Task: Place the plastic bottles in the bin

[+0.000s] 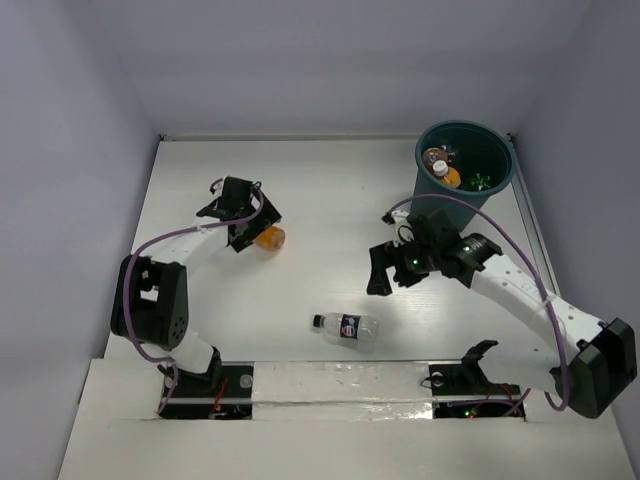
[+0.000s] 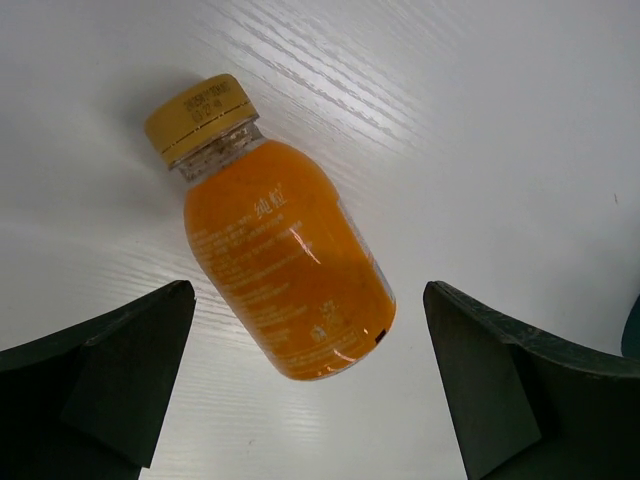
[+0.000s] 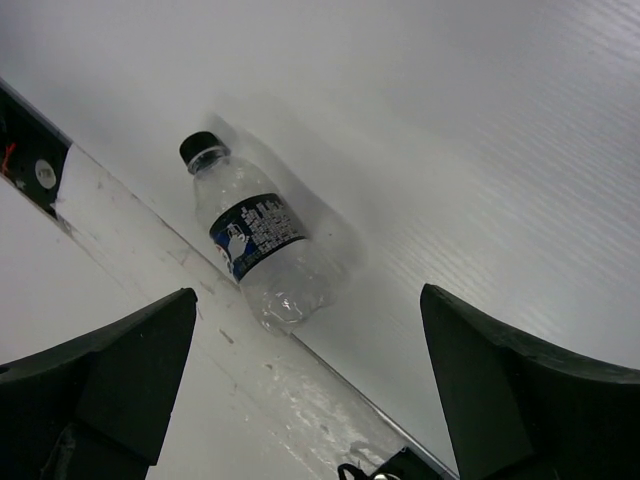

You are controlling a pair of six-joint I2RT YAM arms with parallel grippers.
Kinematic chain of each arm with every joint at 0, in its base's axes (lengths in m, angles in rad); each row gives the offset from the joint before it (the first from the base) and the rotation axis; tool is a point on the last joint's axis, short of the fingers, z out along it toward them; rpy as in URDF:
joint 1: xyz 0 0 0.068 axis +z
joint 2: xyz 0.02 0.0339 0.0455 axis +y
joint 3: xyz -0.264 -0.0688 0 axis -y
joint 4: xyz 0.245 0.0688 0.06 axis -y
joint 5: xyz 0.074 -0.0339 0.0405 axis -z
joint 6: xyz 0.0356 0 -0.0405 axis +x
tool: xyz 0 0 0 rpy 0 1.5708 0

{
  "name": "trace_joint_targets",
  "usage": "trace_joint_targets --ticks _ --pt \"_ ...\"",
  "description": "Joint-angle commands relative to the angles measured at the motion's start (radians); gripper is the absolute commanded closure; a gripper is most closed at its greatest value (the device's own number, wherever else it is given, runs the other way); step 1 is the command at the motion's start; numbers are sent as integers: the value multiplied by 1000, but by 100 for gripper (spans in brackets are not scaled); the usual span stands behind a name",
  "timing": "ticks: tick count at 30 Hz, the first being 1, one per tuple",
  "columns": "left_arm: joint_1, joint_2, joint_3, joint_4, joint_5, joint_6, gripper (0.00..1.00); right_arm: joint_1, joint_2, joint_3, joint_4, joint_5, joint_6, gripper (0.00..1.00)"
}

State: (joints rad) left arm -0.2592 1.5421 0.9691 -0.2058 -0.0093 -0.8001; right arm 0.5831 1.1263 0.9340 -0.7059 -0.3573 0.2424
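While hovering over the white table [image 1: 330,180], the left gripper [image 2: 307,300] is standing wide open and empty astride an orange plastic bottle [image 2: 290,270] lying at 10 o'clock, with bare surface all around. The right gripper [image 3: 307,293], equally wide and empty, is facing a clear blue-labelled plastic bottle [image 1: 345,327] lying at 6 o'clock beside the near edge. The dark teal round plastic bin [image 1: 500,178] is sitting at 1 o'clock in the far corner.

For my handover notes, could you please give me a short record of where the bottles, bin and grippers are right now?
left gripper: open, empty, over the orange bottle
right gripper: open, empty
orange bottle: lying on the table
clear bottle: lying near the front edge, blue label
bin: far right, upright, several bottles inside
outside the bin: two bottles
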Motion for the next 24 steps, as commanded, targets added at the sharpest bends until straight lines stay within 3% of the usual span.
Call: trace_joint_targets --ticks 1,12,18,20,24 --pt "5 27 34 -9 -50 -19 1 87 58 40 -4 11 6 0" --pt "5 53 -18 42 -23 -37 2 294 288 80 29 -2 -45 0" --pt "5 81 -29 66 -31 -25 19 345 400 81 80 -6 -48 0" --pt "5 96 -33 72 -31 -17 20 363 447 95 89 -5 -51 0" --pt "14 95 -58 97 -24 -5 40 393 516 137 106 -6 -54 0"
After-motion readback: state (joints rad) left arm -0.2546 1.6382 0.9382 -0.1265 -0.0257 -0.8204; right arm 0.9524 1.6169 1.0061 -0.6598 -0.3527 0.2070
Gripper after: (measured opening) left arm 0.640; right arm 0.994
